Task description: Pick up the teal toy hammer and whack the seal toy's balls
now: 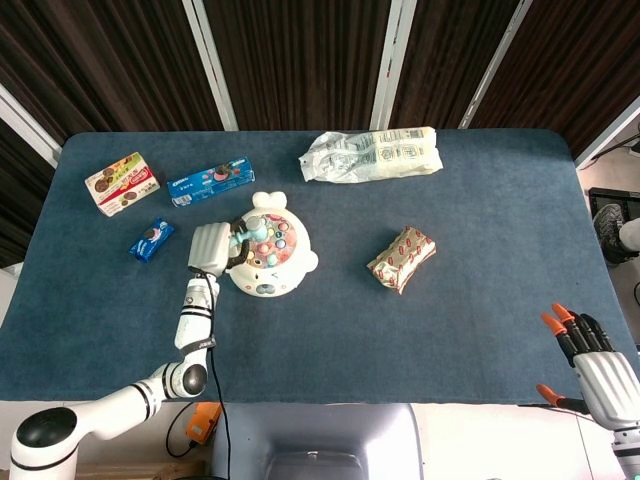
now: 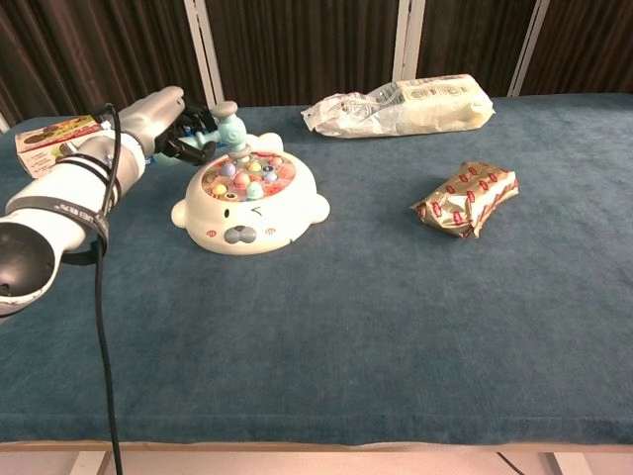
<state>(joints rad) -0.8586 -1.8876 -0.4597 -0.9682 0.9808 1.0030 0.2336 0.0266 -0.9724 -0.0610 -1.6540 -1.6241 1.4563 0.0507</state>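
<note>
The white seal toy (image 1: 266, 264) (image 2: 249, 205) sits left of the table's middle, with several coloured balls (image 2: 245, 178) set in its top. My left hand (image 1: 211, 246) (image 2: 158, 116) is at the toy's left side and grips the handle of the teal toy hammer (image 1: 252, 229) (image 2: 229, 126). The hammer's head is over the far part of the ball field. In the head view my right hand (image 1: 592, 358) rests at the table's near right corner, fingers apart and holding nothing.
A white crinkled bag (image 1: 372, 154) lies at the back. A red-and-gold snack pack (image 1: 401, 257) (image 2: 467, 197) lies right of the toy. A biscuit box (image 1: 121, 183), a blue cookie box (image 1: 211, 182) and a small blue packet (image 1: 151, 239) lie at the back left.
</note>
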